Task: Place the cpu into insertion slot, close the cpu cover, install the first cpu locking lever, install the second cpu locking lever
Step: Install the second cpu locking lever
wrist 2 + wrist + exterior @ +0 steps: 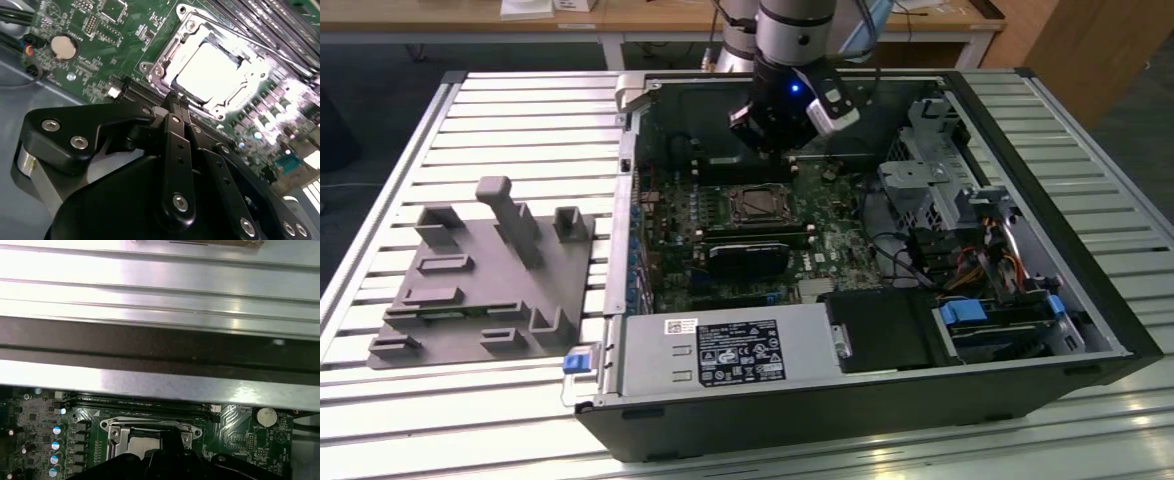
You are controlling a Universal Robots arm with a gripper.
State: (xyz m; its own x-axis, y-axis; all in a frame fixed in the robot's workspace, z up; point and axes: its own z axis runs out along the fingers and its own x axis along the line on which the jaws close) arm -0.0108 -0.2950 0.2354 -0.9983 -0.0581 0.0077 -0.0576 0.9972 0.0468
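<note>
One black gripper (176, 102), fingertips pressed together and holding nothing. Pale silvery square cpu (210, 67) lies seated under its thin metal-frame cpu cover (165, 57), just beyond the tips.

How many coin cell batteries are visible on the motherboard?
1: a round silver coin cell battery on the green motherboard, apart from the CPU socket, seen in both wrist views. Others may be hidden.

Overhead exterior; wrist views near socket (205, 70)

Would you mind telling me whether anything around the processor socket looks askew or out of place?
Nothing stands out. The cpu lies flat and square in its socket, the cpu cover sits down around it, and the gripper hangs just beside the frame's edge.
</note>
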